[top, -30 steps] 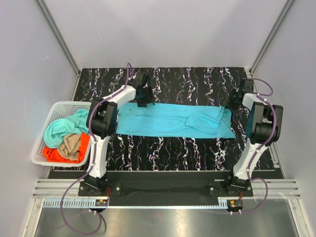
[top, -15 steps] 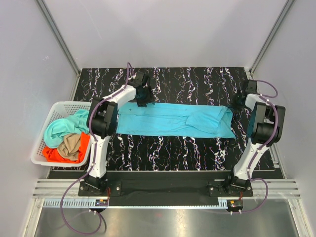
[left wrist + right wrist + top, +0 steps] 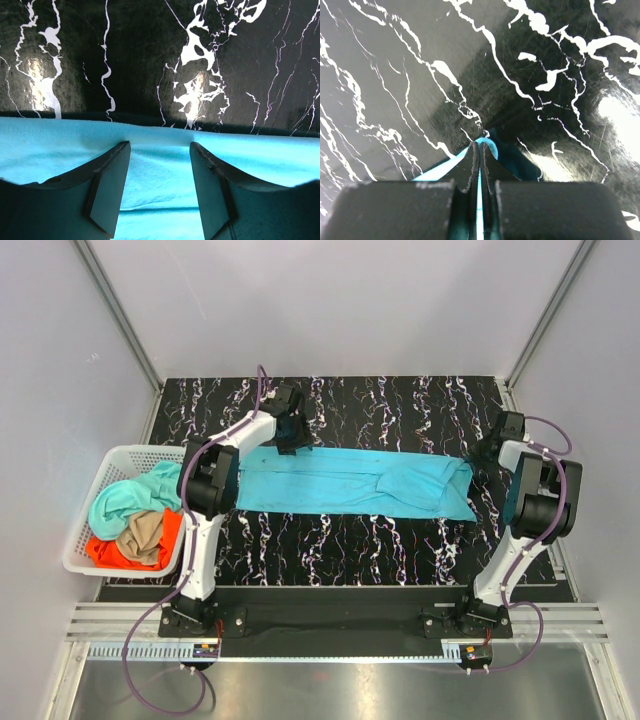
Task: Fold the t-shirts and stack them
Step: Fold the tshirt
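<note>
A bright cyan t-shirt (image 3: pixel 350 482) lies folded into a long band across the black marbled table (image 3: pixel 400 410). My left gripper (image 3: pixel 293 436) is at the band's far left corner. In the left wrist view it is open (image 3: pixel 160 146), with its fingers (image 3: pixel 107 185) down on the cyan cloth (image 3: pixel 45 145) just inside the far edge. My right gripper (image 3: pixel 482 453) is at the far right corner. The right wrist view shows it shut (image 3: pixel 480 148) on a pinch of cyan cloth (image 3: pixel 437 172), which is raised slightly off the table.
A white lattice basket (image 3: pixel 112 454) stands off the table's left edge. It holds a mint-teal shirt (image 3: pixel 120 498), a tan shirt (image 3: pixel 143 532) and an orange-red shirt (image 3: pixel 105 553). Grey walls enclose the table at the back and sides.
My right gripper has closed on the cyan shirt's far right corner and shifted slightly rightward. My left gripper has held its place and stayed open.
</note>
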Controlling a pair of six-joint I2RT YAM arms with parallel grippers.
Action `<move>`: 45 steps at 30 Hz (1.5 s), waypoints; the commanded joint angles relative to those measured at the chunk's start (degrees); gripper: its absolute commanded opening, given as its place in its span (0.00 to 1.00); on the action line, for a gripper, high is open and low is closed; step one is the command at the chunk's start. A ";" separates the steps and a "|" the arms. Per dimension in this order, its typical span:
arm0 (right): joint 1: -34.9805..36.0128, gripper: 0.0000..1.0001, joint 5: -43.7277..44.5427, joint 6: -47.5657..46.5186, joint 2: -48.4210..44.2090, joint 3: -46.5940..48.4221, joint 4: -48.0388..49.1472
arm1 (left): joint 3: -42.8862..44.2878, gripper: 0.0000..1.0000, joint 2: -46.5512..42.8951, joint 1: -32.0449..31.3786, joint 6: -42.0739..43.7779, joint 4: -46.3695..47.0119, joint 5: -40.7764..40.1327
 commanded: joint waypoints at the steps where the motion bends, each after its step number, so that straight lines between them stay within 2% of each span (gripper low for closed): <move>1: -1.39 0.00 2.45 3.49 -2.94 -0.73 6.09 | -0.09 0.59 3.97 1.72 1.03 -4.75 -6.33; 5: -1.39 0.00 -0.26 3.76 -2.60 -0.29 7.93 | 0.44 0.59 4.14 2.34 0.68 -4.49 -4.41; 8: -1.39 0.06 -4.13 1.05 -0.67 3.48 5.57 | 0.09 0.61 2.66 2.42 2.25 -1.77 1.91; 9: -1.39 0.11 -4.58 0.34 -0.57 5.32 2.95 | -0.09 0.63 1.17 2.16 2.96 0.06 6.02; 10: -1.39 0.15 -4.58 -0.19 -0.83 5.86 1.79 | 0.17 0.64 0.55 1.99 3.58 0.25 7.37; 13: -1.39 0.35 -3.01 -1.95 -3.72 7.17 -3.30 | 2.19 0.67 -2.70 0.85 5.86 -0.79 9.40; 15: -1.39 0.38 -0.89 -2.57 -5.22 8.14 -8.90 | 2.64 0.67 -4.72 -0.12 6.92 -1.41 9.58; 18: -1.30 0.38 -0.45 -3.01 -9.09 9.38 -15.50 | 0.71 0.67 -9.38 -2.66 8.15 -0.63 10.28; 20: -1.04 0.38 -3.68 -2.83 -12.86 6.58 -16.32 | -0.69 0.67 -11.76 -4.42 8.59 -0.54 10.45; 24: 2.82 0.36 -5.63 -2.22 -18.93 -2.28 -17.64 | -5.79 0.64 -14.84 -10.30 7.19 5.69 17.03; 28: 7.22 0.34 -6.61 1.20 -24.29 -10.73 -15.89 | -8.61 0.61 -13.97 -14.97 4.64 10.27 20.91; 35: 11.09 0.32 -3.35 4.63 -25.44 -16.02 -14.65 | -8.52 0.58 -10.36 -19.54 2.35 12.73 22.50; 45: 11.44 0.32 -2.47 5.25 -24.65 -18.66 -13.25 | -6.95 0.61 -4.82 -20.34 0.24 13.62 22.76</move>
